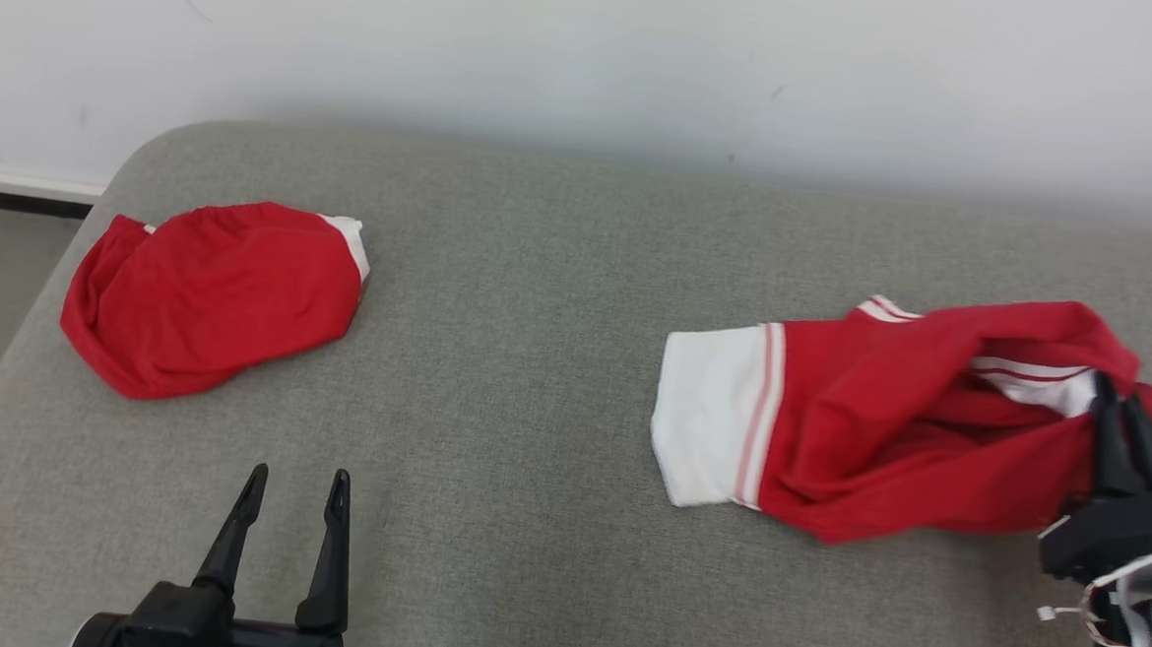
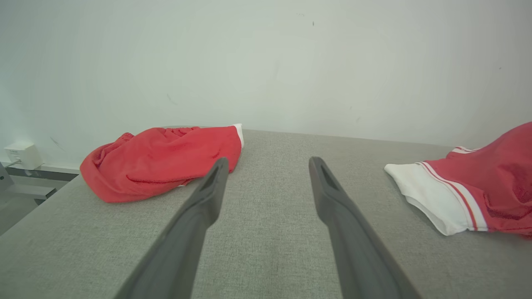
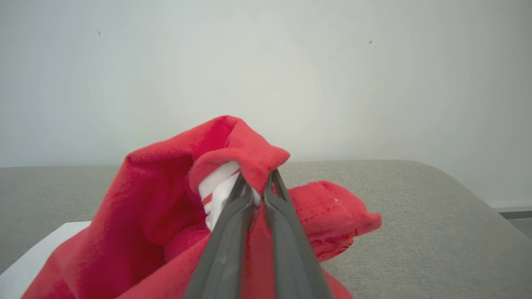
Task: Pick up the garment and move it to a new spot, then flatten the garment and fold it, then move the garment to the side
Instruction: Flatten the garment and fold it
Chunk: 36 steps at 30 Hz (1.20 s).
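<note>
Right gripper pressed together, pinching red-and-white garment, which trails to its left. Left gripper spread, empty; garment well to its right.

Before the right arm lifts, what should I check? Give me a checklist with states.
1. Grip: right gripper shut on garment: ok.
2. Layers pinched in that fold: cannot tell.
3. Idle arm: left gripper open, touching no cloth: ok.
4. Bare surface free for a new spot: ok.
5. The other garment lies apart from the held one: ok.
6. Held garment flat: not ok, crumpled.
</note>
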{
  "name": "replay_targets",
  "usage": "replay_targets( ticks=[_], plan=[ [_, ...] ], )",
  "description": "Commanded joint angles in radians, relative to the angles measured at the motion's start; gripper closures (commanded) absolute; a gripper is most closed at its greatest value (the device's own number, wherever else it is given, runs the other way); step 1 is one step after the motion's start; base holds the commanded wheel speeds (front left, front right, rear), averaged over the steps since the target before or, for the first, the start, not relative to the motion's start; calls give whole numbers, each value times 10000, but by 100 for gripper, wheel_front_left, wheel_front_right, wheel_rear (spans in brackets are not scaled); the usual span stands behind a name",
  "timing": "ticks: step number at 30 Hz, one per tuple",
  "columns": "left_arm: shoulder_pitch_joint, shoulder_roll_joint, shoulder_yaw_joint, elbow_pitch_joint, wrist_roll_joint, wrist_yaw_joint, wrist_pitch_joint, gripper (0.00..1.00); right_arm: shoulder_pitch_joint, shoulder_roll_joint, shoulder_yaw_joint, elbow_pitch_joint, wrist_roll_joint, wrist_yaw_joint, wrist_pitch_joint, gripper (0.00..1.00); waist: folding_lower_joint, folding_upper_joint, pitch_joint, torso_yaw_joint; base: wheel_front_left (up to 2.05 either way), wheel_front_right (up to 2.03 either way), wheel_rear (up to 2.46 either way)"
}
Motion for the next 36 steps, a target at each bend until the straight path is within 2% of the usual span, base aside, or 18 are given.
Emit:
replay_targets(
  ticks=[1, 4, 9, 12, 17, 22, 31, 32, 33, 34, 36],
  plan=[
    [115, -29, -17, -15, 49, -8, -34, 0, 247, -168, -314, -386, -115, -22, -17, 100, -1, 0, -223, -252, 0, 0, 0],
    [154, -61, -31, -14, 55, -8, -34, 0, 471, -278, -606, -1008, -249, -22, -17, 100, -1, 0, -297, -314, 0, 0, 0],
    [196, -87, -58, 43, 16, -8, -34, 0, 609, -94, -214, -1828, -404, -22, -15, 100, -1, 0, -381, -320, 0, 0, 0],
    [211, -103, -90, 56, -23, -8, -34, 0, 633, 200, 505, -2365, -464, -22, 70, 100, -1, 0, -415, -231, 0, 0, 0],
    [144, -120, -174, 73, -55, -7, -34, 0, 668, 803, 2264, -2792, -299, -22, 126, 100, -1, 0, -380, 77, 0, 0, 0],
    [88, -133, -182, 126, -58, 4, -34, 0, 567, 1529, 3922, -2243, -58, -22, 67, 100, -1, 0, -330, 449, 0, 0, 0],
    [40, -141, -286, 267, -99, 4, -34, 0, 201, 2316, 6494, -2, 144, -22, -18, 100, -1, 0, -239, 902, 0, 0, 0],
    [40, -143, -297, 286, -94, 2, -34, 0, 150, 2355, 6698, 240, 238, -22, -22, 85, -1, 0, -249, 920, 0, 0, 0],
    [38, -145, -304, 302, -85, 2, -34, 0, 87, 2406, 6821, 343, 370, -22, -26, 21, -1, 0, -253, 930, 0, 0, 0],
    [41, -146, -302, 312, -75, 4, -34, 0, 55, 2447, 6905, 433, 465, -22, -26, 0, -1, 0, -265, 934, 0, 0, 0],
    [95, -150, -281, 333, -61, 4, -34, 0, 58, 2468, 6990, 452, 619, -22, -27, 0, -1, 0, -312, 897, 0, 0, 0]
  ],
)
